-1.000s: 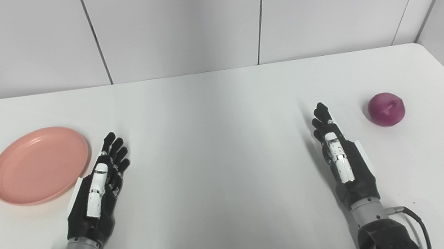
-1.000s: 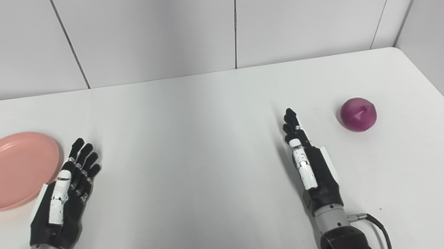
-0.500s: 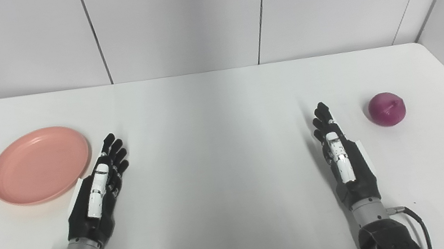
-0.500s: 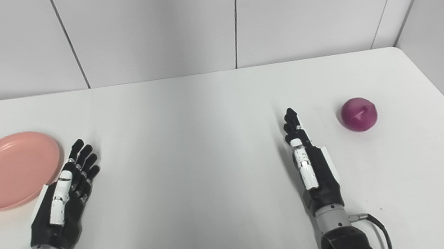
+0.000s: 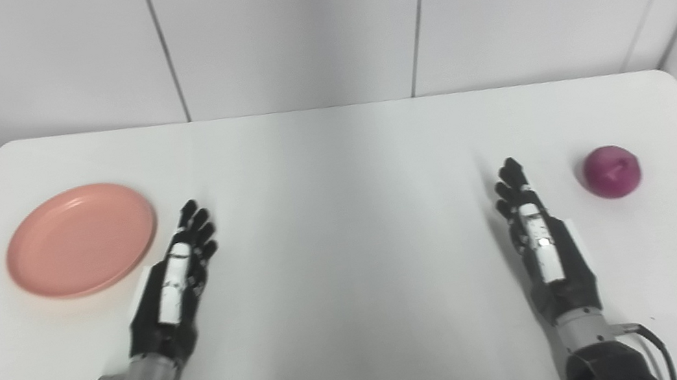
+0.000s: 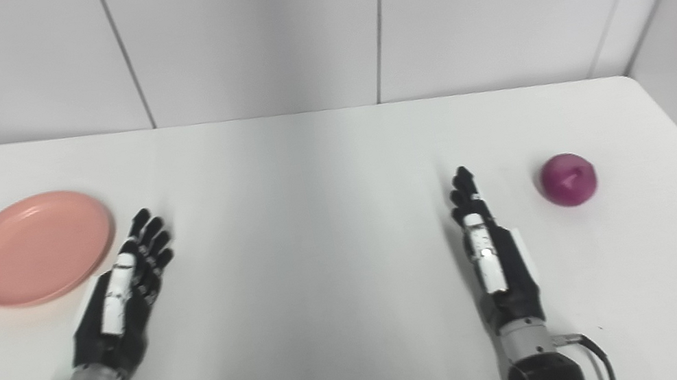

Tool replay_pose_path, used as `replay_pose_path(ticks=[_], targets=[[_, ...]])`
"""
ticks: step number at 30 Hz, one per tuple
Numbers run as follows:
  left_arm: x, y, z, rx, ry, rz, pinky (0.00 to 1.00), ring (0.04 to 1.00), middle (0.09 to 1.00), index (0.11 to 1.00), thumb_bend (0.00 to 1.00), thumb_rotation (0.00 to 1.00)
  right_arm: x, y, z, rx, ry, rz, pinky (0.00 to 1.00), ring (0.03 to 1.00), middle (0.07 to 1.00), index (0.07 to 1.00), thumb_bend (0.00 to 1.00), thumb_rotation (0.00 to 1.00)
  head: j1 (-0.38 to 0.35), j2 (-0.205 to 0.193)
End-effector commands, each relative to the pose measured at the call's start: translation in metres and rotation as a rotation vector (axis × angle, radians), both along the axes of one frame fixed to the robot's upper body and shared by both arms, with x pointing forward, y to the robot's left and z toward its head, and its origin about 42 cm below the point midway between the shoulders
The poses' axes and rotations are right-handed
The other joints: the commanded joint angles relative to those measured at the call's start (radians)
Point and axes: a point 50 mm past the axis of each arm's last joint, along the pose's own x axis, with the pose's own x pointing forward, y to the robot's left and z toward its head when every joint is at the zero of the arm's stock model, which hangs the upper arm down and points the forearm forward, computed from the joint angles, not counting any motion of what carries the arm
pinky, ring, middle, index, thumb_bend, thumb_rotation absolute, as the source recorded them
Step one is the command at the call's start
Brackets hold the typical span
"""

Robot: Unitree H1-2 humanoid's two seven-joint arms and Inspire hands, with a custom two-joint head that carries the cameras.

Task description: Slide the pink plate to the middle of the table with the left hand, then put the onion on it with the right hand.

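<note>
A round pink plate lies flat on the white table at the left side. Just right of its rim rests my left hand, open, fingers stretched forward and holding nothing. A purple-red onion sits near the table's right edge. My right hand lies to the left of the onion, a short gap between them, open and edge-on with fingers straight.
White wall panels stand behind the table's far edge. The table's left and right edges are close to the plate and the onion. Bare white tabletop stretches between the two hands.
The whole picture has shifted right and tilted slightly, so the camera has moved. Plate, onion and both hands keep their places relative to each other.
</note>
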Motion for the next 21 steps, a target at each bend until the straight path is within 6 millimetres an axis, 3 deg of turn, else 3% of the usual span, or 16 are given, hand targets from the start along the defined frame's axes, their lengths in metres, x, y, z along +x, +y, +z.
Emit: replay_pose_path(ticks=[1,21], targets=[[-0.013,-0.009,-0.019,-0.022,0.074,-0.005,1.0,1.0,1.0,0.99,0.44,1.0,-0.001,-0.005,0.006,0.001,-0.02,-0.004,1.0,1.0,1.0,1.0,0.21,1.0,0.009,-0.003],[-0.011,-0.04,-0.017,-0.041,0.074,0.016,1.0,1.0,1.0,1.0,0.42,1.0,-0.003,-0.019,0.015,-0.003,-0.026,0.007,1.0,1.0,1.0,1.0,0.13,1.0,0.222,-0.031]])
